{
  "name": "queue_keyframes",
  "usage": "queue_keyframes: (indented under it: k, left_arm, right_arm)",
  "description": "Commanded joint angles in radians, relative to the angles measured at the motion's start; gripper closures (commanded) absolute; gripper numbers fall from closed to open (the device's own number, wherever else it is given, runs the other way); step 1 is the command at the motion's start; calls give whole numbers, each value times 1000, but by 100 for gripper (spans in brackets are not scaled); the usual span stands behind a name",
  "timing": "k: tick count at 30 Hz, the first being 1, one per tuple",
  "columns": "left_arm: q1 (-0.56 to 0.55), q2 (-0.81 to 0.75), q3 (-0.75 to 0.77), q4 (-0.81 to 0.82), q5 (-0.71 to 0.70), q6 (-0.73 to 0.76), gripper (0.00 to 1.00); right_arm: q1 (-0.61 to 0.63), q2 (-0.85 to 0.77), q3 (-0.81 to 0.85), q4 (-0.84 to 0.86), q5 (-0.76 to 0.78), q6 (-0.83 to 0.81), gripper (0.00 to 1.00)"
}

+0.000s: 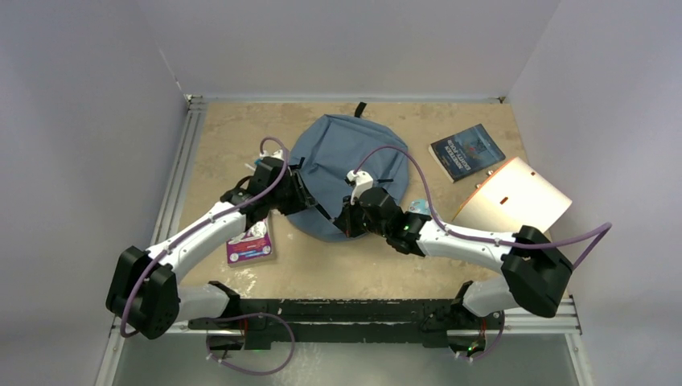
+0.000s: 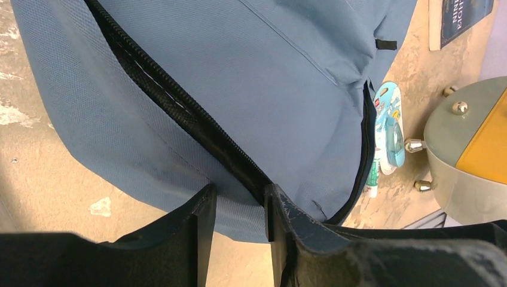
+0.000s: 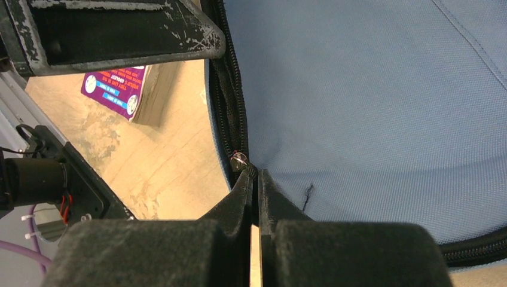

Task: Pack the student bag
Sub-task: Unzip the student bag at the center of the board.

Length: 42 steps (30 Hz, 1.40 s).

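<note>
The slate-blue student bag (image 1: 346,165) lies flat mid-table. Its black zipper (image 2: 179,107) runs along the near-left edge and is parted for a stretch. My left gripper (image 1: 304,201) is at the bag's left near edge. Its jaws stand a little apart (image 2: 239,200) over the flat fabric rim beside the zipper, not pinching it. My right gripper (image 1: 346,221) is at the bag's near edge and shut (image 3: 256,176) on the zipper pull, just below the silver slider (image 3: 240,159). The left gripper's finger (image 3: 119,30) shows close above the zipper in the right wrist view.
A purple book (image 1: 249,245) lies left of the bag near my left arm. A dark blue book (image 1: 466,150) and a beige box (image 1: 515,197) lie at the right. A light blue blister pack (image 1: 418,207) rests by the bag's right edge, also in the left wrist view (image 2: 388,128).
</note>
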Motion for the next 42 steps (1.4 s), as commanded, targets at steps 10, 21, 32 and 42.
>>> queue_keyframes:
  k: [10, 21, 32, 42]
  left_arm:
    - [-28, 46, -19, 59, -35, -36, 71]
    - [-33, -36, -50, -14, -132, -21, 100]
    - [-33, -151, -130, -90, -197, -29, 100]
    - [-14, -155, -68, -161, -298, 27, 100]
  right_arm:
    - [4, -2, 24, 86, -3, 9, 100]
    - [2, -37, 36, -122, 288, 75, 100]
    - [-37, 11, 101, -339, 607, 65, 100]
    - [-50, 72, 203, -424, 569, -40, 100]
